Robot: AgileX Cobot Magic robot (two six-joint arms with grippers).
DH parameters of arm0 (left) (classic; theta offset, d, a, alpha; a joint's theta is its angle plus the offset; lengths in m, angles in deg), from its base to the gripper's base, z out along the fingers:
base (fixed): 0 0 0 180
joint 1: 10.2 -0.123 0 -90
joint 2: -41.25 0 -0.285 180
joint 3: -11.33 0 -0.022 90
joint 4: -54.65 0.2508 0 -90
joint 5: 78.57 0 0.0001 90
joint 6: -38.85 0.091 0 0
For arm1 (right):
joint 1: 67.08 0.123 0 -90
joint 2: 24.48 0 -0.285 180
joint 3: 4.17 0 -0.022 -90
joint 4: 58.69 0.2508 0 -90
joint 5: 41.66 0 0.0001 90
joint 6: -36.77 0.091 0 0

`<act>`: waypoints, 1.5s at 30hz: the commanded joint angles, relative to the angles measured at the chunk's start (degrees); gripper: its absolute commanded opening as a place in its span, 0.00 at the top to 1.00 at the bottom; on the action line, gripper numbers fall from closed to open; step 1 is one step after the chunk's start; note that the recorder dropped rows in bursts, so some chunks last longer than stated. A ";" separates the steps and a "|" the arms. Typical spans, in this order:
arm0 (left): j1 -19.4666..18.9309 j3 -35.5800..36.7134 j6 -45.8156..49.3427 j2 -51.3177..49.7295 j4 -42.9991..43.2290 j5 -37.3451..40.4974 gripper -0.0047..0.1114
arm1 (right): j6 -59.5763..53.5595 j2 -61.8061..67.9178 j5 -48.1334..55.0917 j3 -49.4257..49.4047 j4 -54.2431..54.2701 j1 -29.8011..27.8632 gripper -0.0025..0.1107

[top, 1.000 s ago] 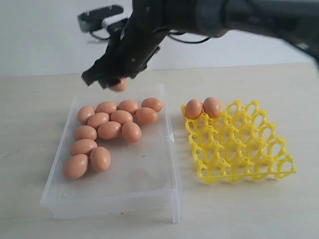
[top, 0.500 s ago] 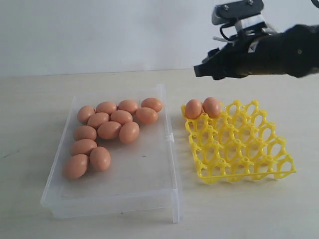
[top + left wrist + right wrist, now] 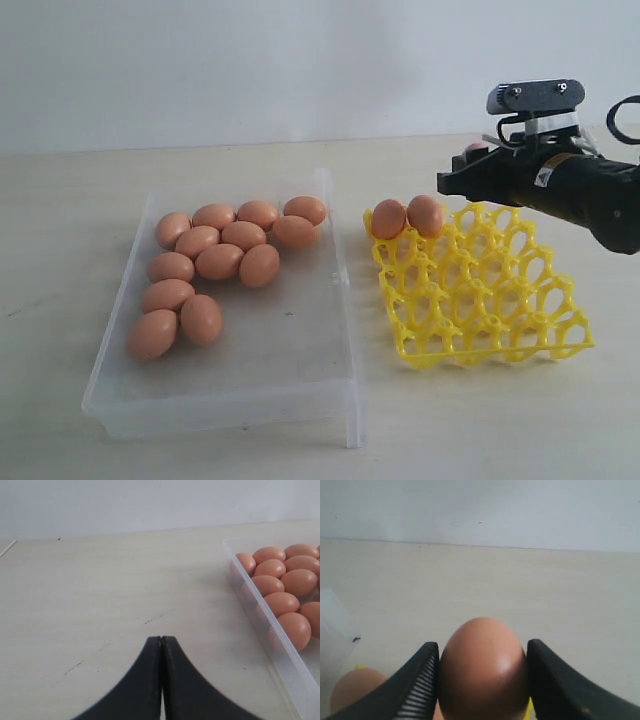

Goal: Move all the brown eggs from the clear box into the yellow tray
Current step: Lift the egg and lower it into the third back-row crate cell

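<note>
The right gripper, jaws gripping an egg, has come from the box to the tray, ready for placing.

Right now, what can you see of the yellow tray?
The yellow tray is a roughly square plastic lattice of round cups and pegs, flat on the table, apart from the clear box. A brown egg and a second egg sit in far-left cups; the rest are empty. The right gripper, holding a third egg, hangs by its far edge.
</note>
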 commanded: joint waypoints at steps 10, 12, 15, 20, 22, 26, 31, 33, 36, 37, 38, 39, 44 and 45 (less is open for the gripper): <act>-0.15 -0.26 0.00 -0.25 0.19 -0.19 0.96 | -1.00 8.84 -9.60 -0.15 -4.14 -2.06 0.98; -0.15 -0.26 0.00 -0.25 0.19 -0.19 0.96 | -1.46 9.36 -9.71 -0.15 -4.29 -2.40 0.98; -0.15 -0.26 0.00 -0.25 0.19 -0.19 0.96 | -1.55 9.84 -9.71 -0.15 -4.90 -2.94 0.98; -0.15 -0.26 0.00 -0.25 0.19 -0.19 0.96 | -1.55 10.22 -9.71 -0.15 -6.49 -3.06 0.98; -0.15 -0.26 0.00 -0.25 0.19 -0.19 0.96 | -2.27 10.22 -9.71 -0.15 -6.63 -3.06 0.97; -0.15 -0.26 0.00 -0.25 0.19 -0.19 0.96 | -2.39 9.87 -8.89 -0.15 -7.11 -3.06 0.86; -0.15 -0.26 0.00 -0.25 0.19 -0.19 0.96 | -2.39 8.58 -7.35 -0.15 -7.07 -3.06 0.73; -0.15 -0.26 0.00 -0.25 0.19 -0.19 0.96 | -2.39 8.28 -6.06 -0.15 -7.07 -3.06 0.69; -0.15 -0.26 0.00 -0.25 0.19 -0.19 0.96 | -2.39 8.03 -3.93 -0.15 -7.70 -3.06 0.62; -0.15 -0.26 0.00 -0.25 0.19 -0.19 0.96 | -2.39 8.03 -3.57 -0.15 -7.83 -3.06 0.61; -0.15 -0.26 0.00 -0.25 0.19 -0.19 0.96 | -2.39 8.03 -3.36 -0.15 -7.83 -3.06 0.56; -0.15 -0.26 0.00 -0.25 0.19 -0.19 0.96 | -2.90 8.03 -3.36 -0.15 -7.83 -3.06 0.55; -0.15 -0.26 0.00 -0.25 0.19 -0.19 0.96 | -3.80 7.93 -3.36 -0.15 -8.09 -3.06 0.45; -0.15 -0.26 0.00 -0.25 0.19 -0.19 0.96 | -3.80 7.82 -3.31 -0.15 -8.09 -3.06 0.45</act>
